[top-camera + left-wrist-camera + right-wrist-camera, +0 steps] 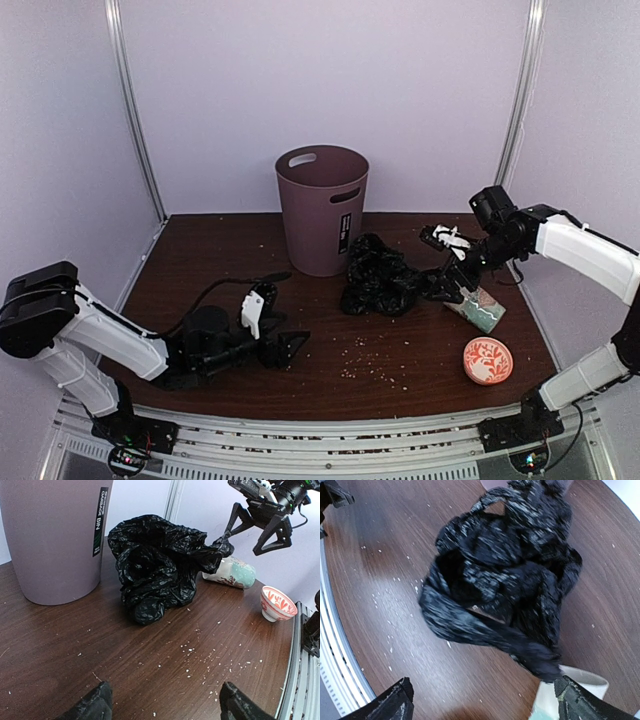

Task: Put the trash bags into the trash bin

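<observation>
trash bags (378,277) heaped mid-table beside trash bin (322,208) near far edge, right gripper (448,285) spread wide at heap's right end, left gripper (280,322) wide, low toward front-left corner

A: A lab?
B: A robot test cell: blank pale panels (400,80) on metal posts (135,110) box in a brown table (400,350) (crumb-strewn), with a slotted aluminium rail (330,440) along its near edge.

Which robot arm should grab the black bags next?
Probably the right. The right gripper hangs open at the edge of the trash bags, while the left gripper sits open low over the table, farther from them.
</observation>
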Robot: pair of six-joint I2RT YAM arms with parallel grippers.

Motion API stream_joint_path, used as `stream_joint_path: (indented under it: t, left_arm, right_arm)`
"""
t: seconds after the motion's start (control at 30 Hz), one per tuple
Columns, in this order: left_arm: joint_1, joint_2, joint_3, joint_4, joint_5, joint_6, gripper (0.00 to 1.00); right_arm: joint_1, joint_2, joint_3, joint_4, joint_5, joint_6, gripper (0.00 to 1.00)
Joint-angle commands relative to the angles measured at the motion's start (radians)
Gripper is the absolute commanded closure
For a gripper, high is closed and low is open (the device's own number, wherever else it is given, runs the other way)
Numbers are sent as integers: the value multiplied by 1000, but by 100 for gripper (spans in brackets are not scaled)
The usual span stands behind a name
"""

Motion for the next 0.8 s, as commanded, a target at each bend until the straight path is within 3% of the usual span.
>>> stream_joint_path:
  t: [0.0,0.27,0.4,0.47,0.53,0.77]
  left_arm:
    - [-5,1,-3,28,10,22,25]
    - [-5,31,54,-14,4,18,25]
    - [-4,6,118,-135,-16,22,26]
    - [6,-1,159,-218,-35,7,26]
    - [33,0,206,-315,-44,-51,27]
    - [90,88,347,-382,-33,-97,26]
  right_arm:
    - [-66,-49,42,-103,17,-77,1]
    - [-75,8,86,-53,-41,31,8]
    - [-75,45,113,-35,0,87,13]
    - [-74,46,118,-56,3,70,11]
    - [-75,42,110,-2,95,173,9]
    - [-84,94,135,-33,48,299,0]
